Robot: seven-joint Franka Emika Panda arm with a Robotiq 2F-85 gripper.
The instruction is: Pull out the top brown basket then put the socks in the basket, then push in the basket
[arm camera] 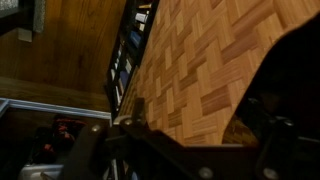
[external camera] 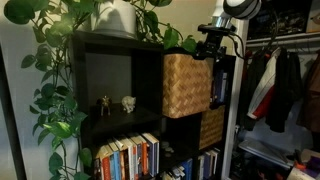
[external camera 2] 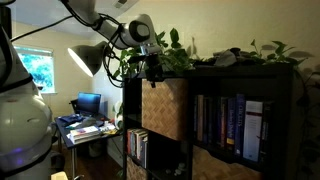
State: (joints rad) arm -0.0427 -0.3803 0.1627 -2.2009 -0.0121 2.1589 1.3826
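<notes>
The end effector (external camera 2: 153,70) hung at the top front edge of the light tan woven wicker cube basket (external camera 2: 165,108), right where the basket's upper rim met the top board of the dark brown cubby shelf unit (external camera 2: 270,75). In both exterior views its dark fingers pointed down at that rim, small and shadowed, but they were spread open and not pinching the wicker. In the wrist view the basket's herringbone weave filled about a third of the frame, very close, with blurred dark parts of the end effector along the bottom and right edges.

The basket sat in a top cubby of the shelf unit with its square front facing out. I could not judge whether it stood proud of the shelf front at all. The white and grey robot arm (external camera 2: 100,25) reached in from above and to one side.

Directly beneath the basket sat an open, dark cubby. The cubby beside the tan basket held two small figurines (external camera: 105,103) — one dark, one pale. Under them stood a row of upright books (external camera: 130,158). A trailing green leafy plant (external camera: 60,100) spilled from the top of the unit, and hanging clothes (external camera: 285,80) showed off to the side.
</notes>
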